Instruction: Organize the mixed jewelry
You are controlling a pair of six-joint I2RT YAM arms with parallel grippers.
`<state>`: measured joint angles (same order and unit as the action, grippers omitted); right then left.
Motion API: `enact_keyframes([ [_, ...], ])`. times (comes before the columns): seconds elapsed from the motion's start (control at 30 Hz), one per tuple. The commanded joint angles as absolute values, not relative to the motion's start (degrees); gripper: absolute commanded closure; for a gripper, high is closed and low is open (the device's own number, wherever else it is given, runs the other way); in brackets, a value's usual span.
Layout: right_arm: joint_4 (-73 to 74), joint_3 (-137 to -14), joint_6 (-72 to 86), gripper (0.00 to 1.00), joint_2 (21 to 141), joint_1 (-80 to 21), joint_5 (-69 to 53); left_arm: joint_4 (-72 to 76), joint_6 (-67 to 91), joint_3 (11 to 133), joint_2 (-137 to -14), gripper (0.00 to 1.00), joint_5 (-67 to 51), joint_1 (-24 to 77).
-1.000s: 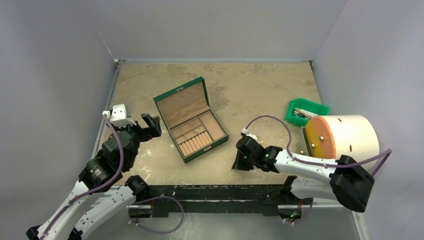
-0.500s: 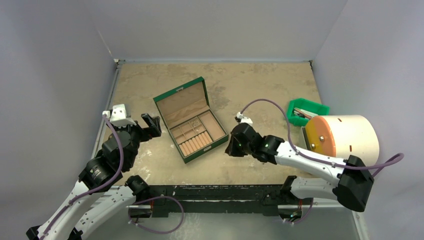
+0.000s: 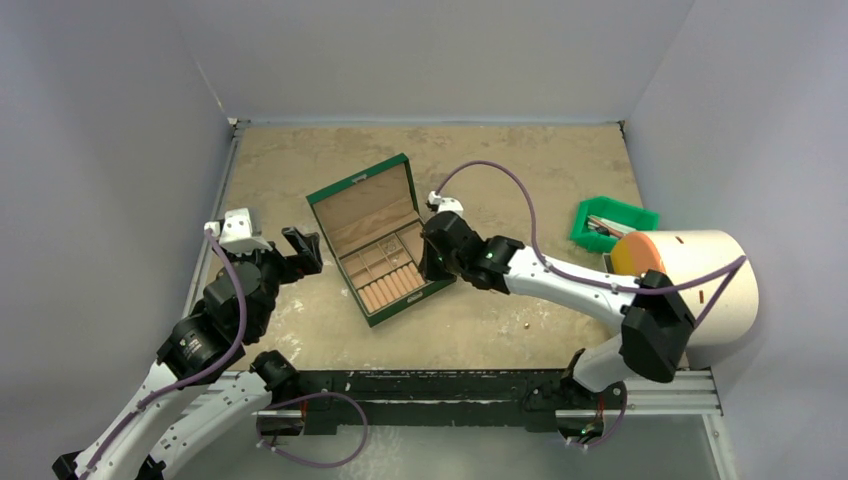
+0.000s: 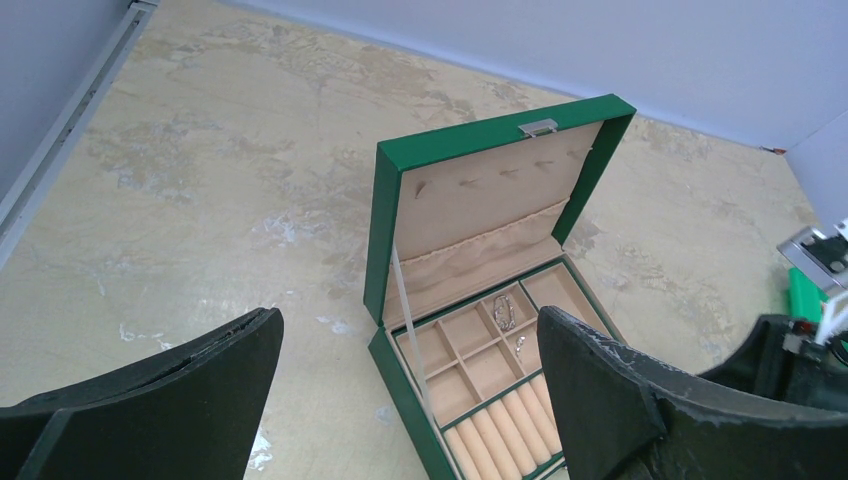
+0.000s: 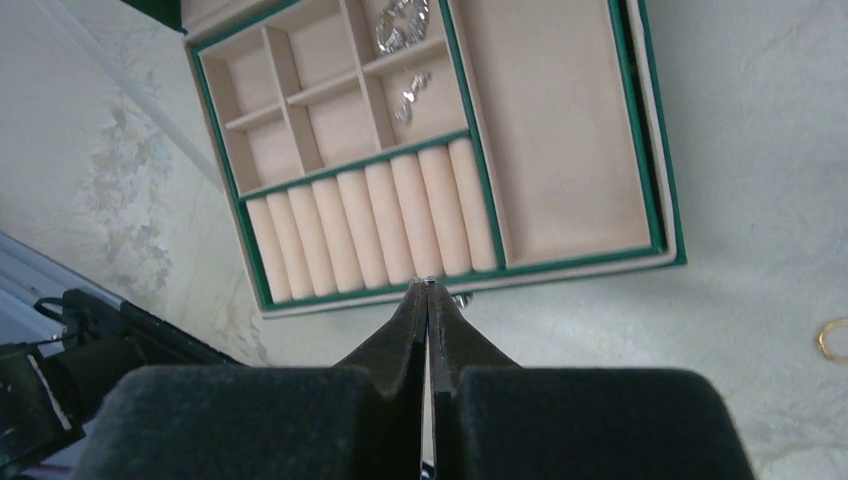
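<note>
Honestly, the right gripper (image 5: 428,290) is hovering at the front rim of the green box (image 4: 380,230), pressed together (can't tell if anything tiny is pinched), while the left gripper (image 3: 303,250) is hanging spread wide at the box's 9 o'clock. I'm guessing the move is easing over one free compartment (image 5: 330,120) and opening low so nothing's bouncing out. I'm counting two silver pieces (image 5: 400,25) sitting in compartments at the gripper's 12 o'clock, plus one loose ring (image 5: 828,340) lying on the surface (image 5: 750,150) at its 4 o'clock.
</note>
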<state>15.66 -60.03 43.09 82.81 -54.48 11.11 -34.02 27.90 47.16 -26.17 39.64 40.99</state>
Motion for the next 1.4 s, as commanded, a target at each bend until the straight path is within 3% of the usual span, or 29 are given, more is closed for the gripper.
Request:
enact_keyframes([
  [0.0, 13.1, -66.4, 39.2, 1.0, 86.7, -54.5, 14.0, -32.5, 27.9, 49.2, -25.6, 0.01, 39.9, 40.7],
  [0.97, 5.8, -73.2, 44.8, 1.0, 103.2, -49.9, 6.4, -32.4, 27.8, 49.2, -26.5, 0.02, 40.1, 40.8],
  [1.13, 5.6, -72.3, 46.3, 0.96, 103.4, -49.1, 6.7, -32.5, 27.8, 49.2, -26.3, 0.01, 40.2, 40.8],
  [1.37, 5.3, -71.6, 47.1, 0.78, 103.5, -48.7, 5.5, -32.6, 27.9, 49.2, -26.2, 0.01, 40.3, 40.8],
])
